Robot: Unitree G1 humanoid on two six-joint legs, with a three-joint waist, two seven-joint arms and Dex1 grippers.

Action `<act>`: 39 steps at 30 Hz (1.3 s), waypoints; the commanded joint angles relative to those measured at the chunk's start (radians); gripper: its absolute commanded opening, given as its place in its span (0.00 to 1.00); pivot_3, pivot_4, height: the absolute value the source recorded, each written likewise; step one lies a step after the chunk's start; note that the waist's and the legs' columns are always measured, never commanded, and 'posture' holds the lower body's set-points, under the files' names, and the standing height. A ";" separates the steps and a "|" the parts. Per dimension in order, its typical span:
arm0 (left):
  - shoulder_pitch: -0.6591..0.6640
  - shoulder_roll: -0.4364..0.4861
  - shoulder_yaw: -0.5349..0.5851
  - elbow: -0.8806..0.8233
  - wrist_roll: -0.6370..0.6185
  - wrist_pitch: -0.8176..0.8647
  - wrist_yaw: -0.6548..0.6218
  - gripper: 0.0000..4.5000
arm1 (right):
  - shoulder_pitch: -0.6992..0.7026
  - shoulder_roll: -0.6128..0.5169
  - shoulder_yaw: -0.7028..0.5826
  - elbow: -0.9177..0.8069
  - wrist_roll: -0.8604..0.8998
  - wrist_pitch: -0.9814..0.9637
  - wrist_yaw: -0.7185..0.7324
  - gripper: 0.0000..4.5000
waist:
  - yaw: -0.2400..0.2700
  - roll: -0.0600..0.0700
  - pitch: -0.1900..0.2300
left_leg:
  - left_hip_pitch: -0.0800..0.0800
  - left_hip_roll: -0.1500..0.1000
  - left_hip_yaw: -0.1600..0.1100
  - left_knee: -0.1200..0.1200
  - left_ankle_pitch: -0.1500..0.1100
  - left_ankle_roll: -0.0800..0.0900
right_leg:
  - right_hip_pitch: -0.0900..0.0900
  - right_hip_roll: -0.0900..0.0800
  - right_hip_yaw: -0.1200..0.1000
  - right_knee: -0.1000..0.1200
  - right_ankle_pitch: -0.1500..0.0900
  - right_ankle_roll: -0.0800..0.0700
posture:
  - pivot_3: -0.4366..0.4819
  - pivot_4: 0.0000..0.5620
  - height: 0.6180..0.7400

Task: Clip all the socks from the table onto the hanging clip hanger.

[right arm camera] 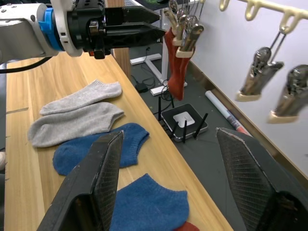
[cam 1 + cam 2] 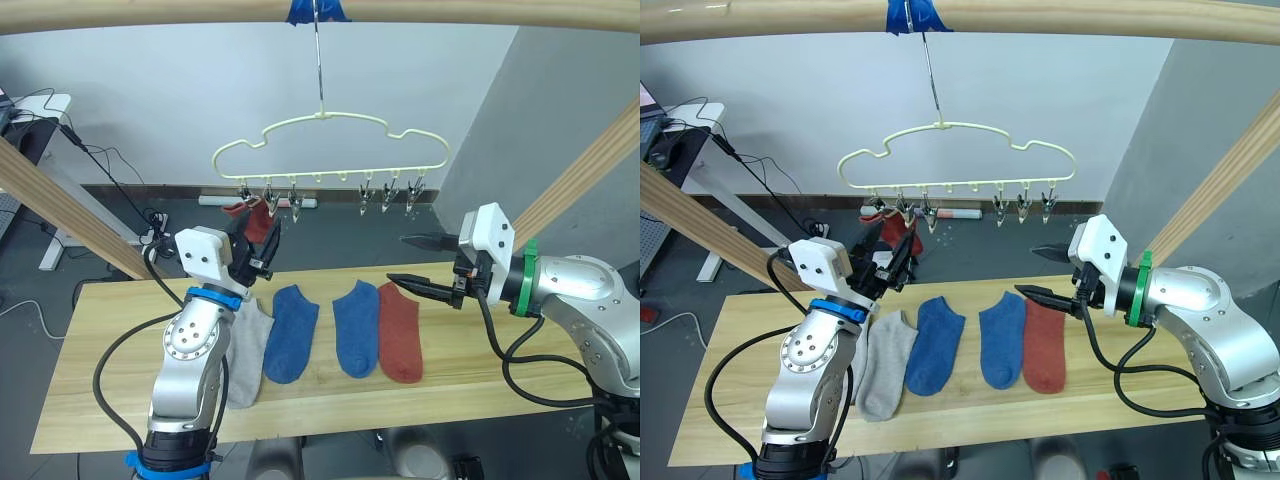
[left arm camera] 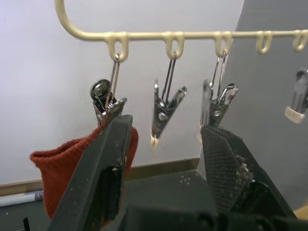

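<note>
Socks (image 2: 340,328) lie in a row mid-table (image 2: 120,400) — grey, two blue, one rust-red — with bare planks toward both ends, and I can read no labels or writing on anything. One rust-red sock (image 3: 67,166) hangs from the leftmost clip of the clip hanger (image 2: 330,150). My left gripper (image 2: 262,243) sits just beside it, fingers apart and empty; my right gripper (image 2: 418,262) hovers above the table's far edge, fingers spread — well apart from the clips.

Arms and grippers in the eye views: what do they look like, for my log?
Both arms are silver-grey metal with white boxy wrist housings, black jaws and loose black cables. The left gripper sits above a blue wrist ring; the right gripper has a green ring behind it.
</note>
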 commanded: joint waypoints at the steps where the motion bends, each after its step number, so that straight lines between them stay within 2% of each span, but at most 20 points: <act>1: -0.036 -0.009 0.003 0.029 0.004 -0.050 -0.002 0.55 | -0.003 -0.013 -0.039 -0.052 0.028 0.006 -0.018 0.71 | 0.000 0.000 0.000 | 0.000 0.000 0.000 0.000 0.000 0.000 | 0.000 0.000 0.000 0.000 0.000 0.000 | 0.16 0.53 1.00; 15: -0.156 -0.028 0.004 0.162 -0.014 -0.118 -0.038 0.55 | -0.006 -0.023 -0.055 -0.064 0.070 0.029 -0.066 0.71 | -0.023 0.000 0.000 | 0.000 0.000 0.000 0.000 0.000 0.000 | 0.000 0.000 0.000 -0.001 0.000 0.000 | 0.14 0.53 1.00; 39: -0.142 -0.048 0.007 0.134 -0.006 -0.118 0.002 0.55 | 0.005 -0.033 -0.063 -0.054 0.097 0.030 -0.088 0.71 | -0.025 -0.001 0.001 | 0.000 0.000 0.000 0.000 0.000 0.000 | 0.000 0.000 0.000 -0.001 0.000 0.000 | 0.14 0.55 1.00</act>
